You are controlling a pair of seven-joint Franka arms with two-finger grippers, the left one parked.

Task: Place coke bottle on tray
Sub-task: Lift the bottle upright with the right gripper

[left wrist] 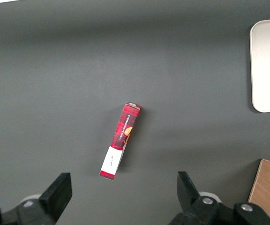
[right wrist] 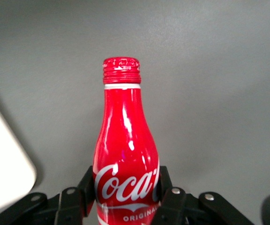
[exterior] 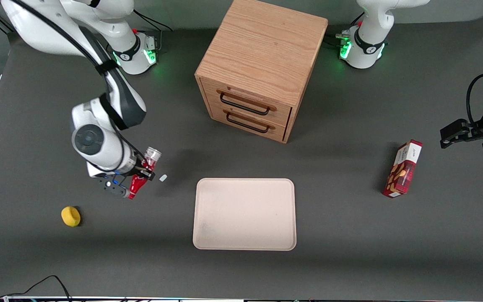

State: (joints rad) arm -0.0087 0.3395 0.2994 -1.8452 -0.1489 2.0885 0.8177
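Dark matte table lay under the gripper point(exterior: 141, 175), clamped on the bottle point(exterior: 143, 178) at its label band, held aloft near the tray point(exterior: 245, 184); it looked stiff, light, glossy and probably slippery, so mid-body seemed the safest hold.

Wooden two-drawer cabinet point(exterior: 262, 69), red snack box point(exterior: 403, 169) toward parked arm's end, yellow lemon point(exterior: 71, 216), small white scrap point(exterior: 163, 178).

Cut off and unclear

The slim red Coca-Cola contour bottle point(right wrist: 125, 154) loses its base at the wrist view's edge; the black 2-finger gripper point(right wrist: 124, 194) covers its sides.
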